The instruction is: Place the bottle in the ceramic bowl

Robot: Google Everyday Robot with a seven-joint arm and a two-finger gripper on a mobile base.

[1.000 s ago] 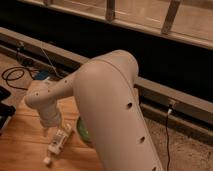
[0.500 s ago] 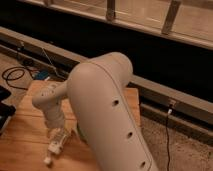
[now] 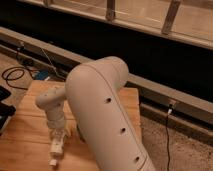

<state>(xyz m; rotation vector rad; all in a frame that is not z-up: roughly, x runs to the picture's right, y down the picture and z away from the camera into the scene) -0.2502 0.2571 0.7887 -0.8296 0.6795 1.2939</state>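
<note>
Camera view: the gripper sits directly above the bottle, which points cap-first toward the viewer; whether it is gripped cannot be told.

Your arm: smooth, off-white, thickly built.
You see a fat rounded upper link with small dark holes in a row down its side. A slimmer pale link runs to a rounded joint. Below that, a short wrist of the same colour ends in the gripper, low in the left of your view.
</note>
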